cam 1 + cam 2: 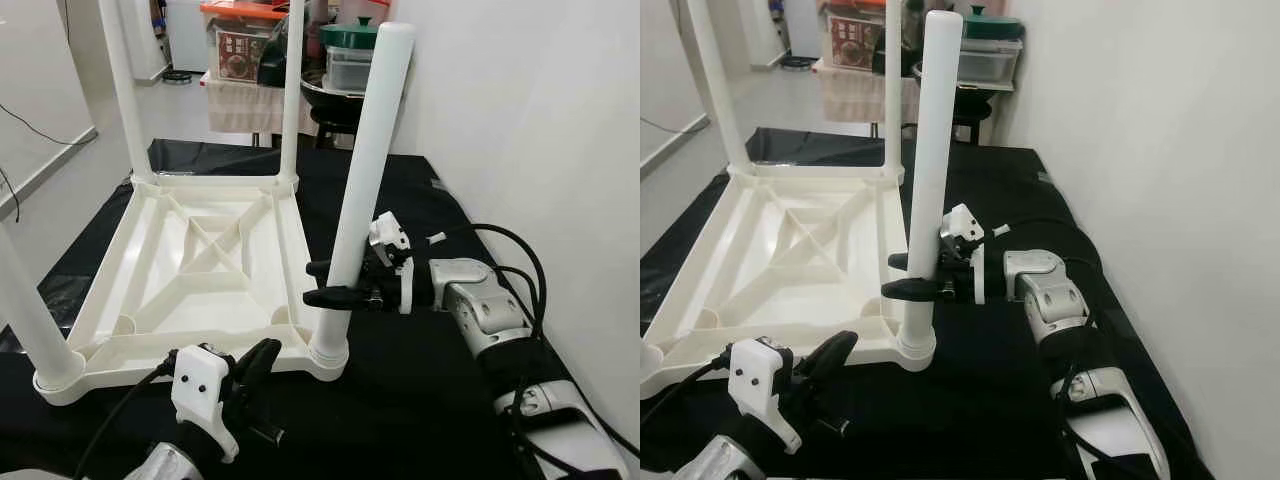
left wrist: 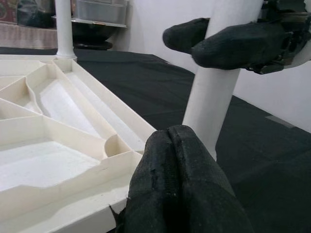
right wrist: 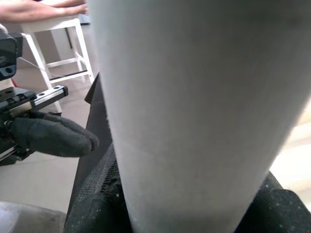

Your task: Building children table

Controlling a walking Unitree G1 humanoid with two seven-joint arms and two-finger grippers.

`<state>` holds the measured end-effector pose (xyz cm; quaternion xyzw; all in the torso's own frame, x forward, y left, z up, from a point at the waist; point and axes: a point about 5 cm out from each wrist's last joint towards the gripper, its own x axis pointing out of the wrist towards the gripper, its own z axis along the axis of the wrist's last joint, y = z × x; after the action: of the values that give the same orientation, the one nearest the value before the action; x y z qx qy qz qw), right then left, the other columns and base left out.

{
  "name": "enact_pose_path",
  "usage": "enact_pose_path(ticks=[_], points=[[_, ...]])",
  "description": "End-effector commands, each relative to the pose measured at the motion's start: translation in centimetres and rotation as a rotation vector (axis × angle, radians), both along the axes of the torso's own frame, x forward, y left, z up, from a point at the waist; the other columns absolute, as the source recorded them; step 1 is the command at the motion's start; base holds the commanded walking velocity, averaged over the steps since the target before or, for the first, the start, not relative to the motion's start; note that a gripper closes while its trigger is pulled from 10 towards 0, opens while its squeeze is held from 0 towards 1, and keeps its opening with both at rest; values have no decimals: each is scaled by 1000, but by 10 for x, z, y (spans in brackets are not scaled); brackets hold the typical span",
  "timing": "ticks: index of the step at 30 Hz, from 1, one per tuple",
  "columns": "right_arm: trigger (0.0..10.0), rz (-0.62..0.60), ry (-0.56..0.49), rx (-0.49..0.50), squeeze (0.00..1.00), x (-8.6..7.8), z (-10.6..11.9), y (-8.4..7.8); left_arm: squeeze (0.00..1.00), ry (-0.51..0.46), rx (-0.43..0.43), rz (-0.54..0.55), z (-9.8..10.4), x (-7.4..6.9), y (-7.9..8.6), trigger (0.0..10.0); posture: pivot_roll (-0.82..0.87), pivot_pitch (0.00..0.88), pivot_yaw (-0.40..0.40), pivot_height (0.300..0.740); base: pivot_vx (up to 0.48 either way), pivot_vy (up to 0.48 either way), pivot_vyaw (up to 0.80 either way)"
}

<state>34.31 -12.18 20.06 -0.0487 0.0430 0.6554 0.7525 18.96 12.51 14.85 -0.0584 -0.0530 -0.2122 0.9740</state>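
Right — the table top [image 1: 190, 290] lies upside down on the black cloth [image 1: 420, 400], and the leg [image 1: 358, 190] stands near-upright in its corner socket at 5 o'clock, leaning slightly towards 1. The right gripper [image 1: 335, 282] is clamped round it low down, arm reaching in level from 3 o'clock. The left gripper [image 1: 262, 362], fingers together, sits just by the frame edge at 6 — nearer the socket, hovering.

Upturned table [image 1: 200, 270] lies on cloth [image 1: 400, 400], legs [image 1: 365, 180] upward.
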Motion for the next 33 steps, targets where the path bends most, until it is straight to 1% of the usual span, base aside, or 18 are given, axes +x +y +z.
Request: enact_pose_path(ticks=[1, 7, 10, 11, 13, 14, 15, 16, 17, 18, 19, 20, 22, 25, 29, 30, 32, 33], points=[[0, 34, 56, 7, 0, -5, -11, -2, 0, 3, -6, -2, -1, -2, -1, 7804, 61, 6, -114, 740, 0, 0, 0], [0, -13, 59, 22, 0, -8, -14, -9, 0, 2, -9, -4, 0, -2, 0, 7804, 51, 11, -108, 740, 0, 0, 0], [0, -312, 27, -26, 0, -13, -23, -9, 0, 3, -10, -6, 0, -3, 1, 7804, 37, 21, -111, 740, 0, 0, 0], [0, -312, 27, -26, 0, -13, -23, -9, 0, 3, -10, -6, 0, -3, 1, 7804, 37, 21, -111, 740, 0, 0, 0], [0, -392, 20, -36, 0, -16, -26, -7, 0, 3, -10, -6, 0, -3, 1, 7804, 37, 22, -112, 740, 0, 0, 0], [0, -748, 5, -4, 0, -8, -32, -5, 0, 2, -9, -5, 1, -3, 2, 7804, 27, 25, -112, 740, 0, 0, 0], [0, -1115, 53, 27, 0, -11, -43, -12, 0, 2, -9, -4, 1, -3, 3, 7804, 23, 26, -111, 740, 0, 0, 0], [0, -1115, 53, 27, 0, -11, -43, -12, 0, 2, -9, -4, 1, -3, 3, 7804, 23, 26, -111, 740, 0, 0, 0], [0, -1364, 109, 27, 0, -18, -53, -21, 0, 2, -8, -3, 1, -3, 4, 7804, 23, 26, -111, 740, 0, 0, 0], [0, -1341, 124, -11, 0, -37, -68, -6, 0, 1, -8, -2, 1, -2, 4, 7569, 26, 27, -97, 740, 0, 0, 0], [0, -1202, 140, -31, 0, -51, -76, 13, 0, 1, -7, -2, 1, -1, 4, 7608, 23, 19, -93, 740, 0, 0, 0], [0, -1202, 140, -31, 0, -51, -76, 13, 0, 1, -7, -2, 1, -1, 4, 7608, 23, 19, -93, 740, 0, 0, 0], [0, -1045, 88, -33, 0, -52, -71, 27, 0, 3, -10, -8, 0, 0, 3, 7765, 24, 4, -106, 740, 0, 0, 0], [0, -1043, 58, -40, 0, -45, -65, 24, 0, 3, -11, -11, -1, 1, 2, 7882, 29, 2, -108, 740, 0, 0, 0], [0, -1077, 66, -69, 0, -48, -66, 29, 0, 1, -8, -5, -1, 1, 2, 7804, 37, 0, -112, 740, 0, 0, 0], [10000, -1054, 85, -67, 0, -49, -67, 32, 0, 1, -6, -4, -1, 1, 1, 7725, 39, 0, -112, 740, 0, 0, 0], [10000, -1054, 85, -67, 0, -49, -67, 32, 0, 1, -6, -4, -1, 1, 1, 7725, 39, 0, -112, 740, 0, 0, 0], [10000, -994, 94, -61, 1000, -49, -65, 36, 0, 1, -5, -3, -1, 1, 1, 7686, 39, 0, -111, 740, 0, 0, 0]])
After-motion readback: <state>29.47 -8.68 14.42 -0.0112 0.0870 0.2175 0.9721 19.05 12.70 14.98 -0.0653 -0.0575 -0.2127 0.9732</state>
